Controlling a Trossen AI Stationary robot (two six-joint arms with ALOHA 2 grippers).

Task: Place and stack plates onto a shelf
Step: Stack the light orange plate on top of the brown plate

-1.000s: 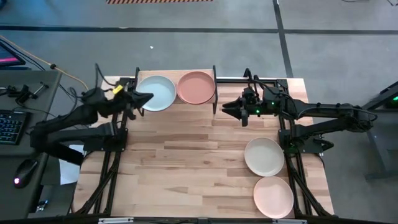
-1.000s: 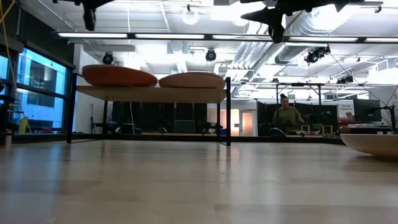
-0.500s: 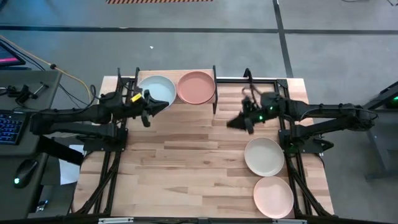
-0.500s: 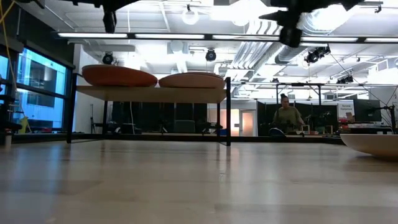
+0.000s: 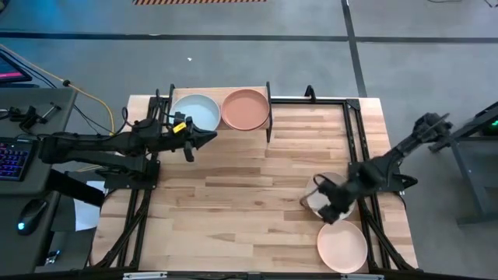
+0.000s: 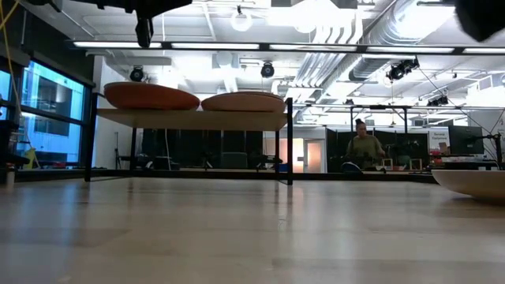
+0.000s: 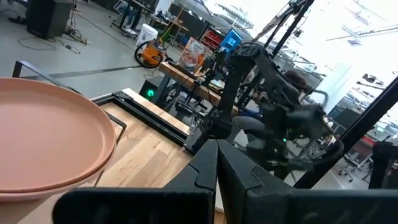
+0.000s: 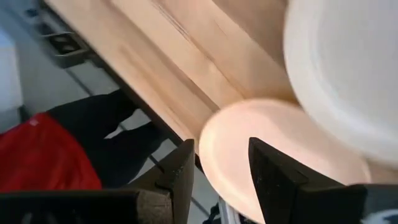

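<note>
We see the butcher-block tabletop [image 5: 233, 194] standing on a grey floor [image 5: 257, 62] crossed by dark lines, with a side desk at the left edge carrying a keyboard [image 5: 11, 159], a mouse [image 5: 31, 214] and a yellow cable [image 5: 82, 93]. Level across the table we look into a room with ceiling lights [image 6: 241, 20] and ducts [image 6: 347, 59], a blue-lit window [image 6: 43, 110] on the left, and a person [image 6: 364, 148] far back. Past the table edge we make out something red [image 8: 43, 155] on the floor.
</note>
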